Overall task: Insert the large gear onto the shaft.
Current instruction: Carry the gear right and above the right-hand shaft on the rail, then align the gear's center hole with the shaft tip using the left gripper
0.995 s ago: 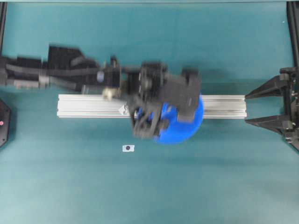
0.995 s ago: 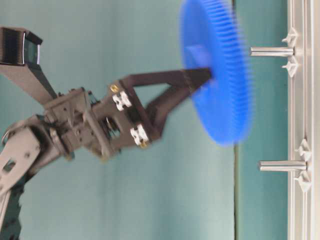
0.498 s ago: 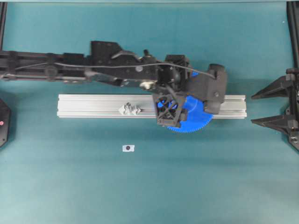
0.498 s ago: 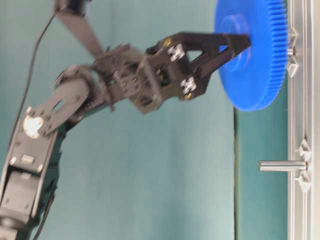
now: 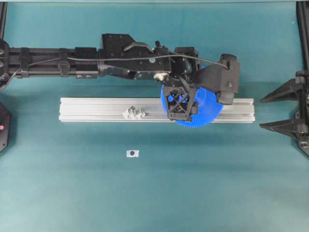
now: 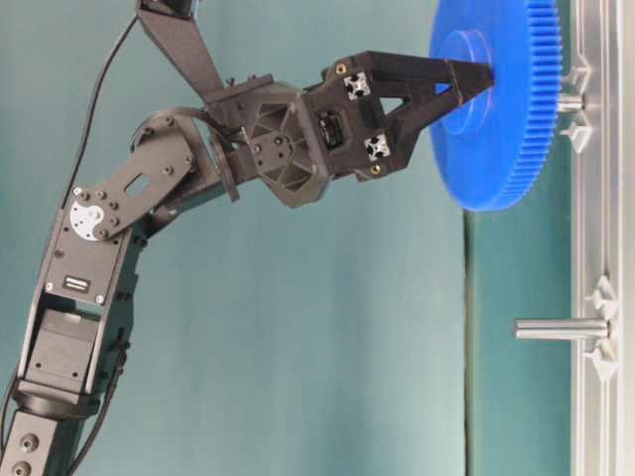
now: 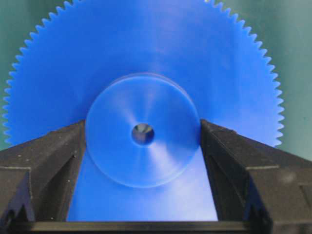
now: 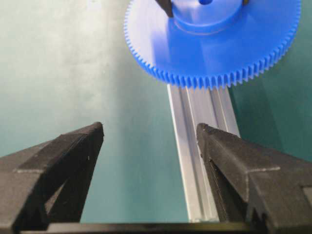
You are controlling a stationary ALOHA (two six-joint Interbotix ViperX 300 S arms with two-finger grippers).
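Left hand [image 6: 474, 81] clamped — right hand [image 8: 148, 134] spread wide.

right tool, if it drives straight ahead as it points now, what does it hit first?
Probably the toothed rim of the big bright-blue plastic gear, which sits dead ahead of the open right tool above the silver aluminium rail. Depth is unclear, so it might pass underneath.

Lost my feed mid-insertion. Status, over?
Left pincer clamped on the large gear's hub. Gear over the shaft, not fully down. Right pincer open, empty, clear. Second pin bare; nothing in the way.
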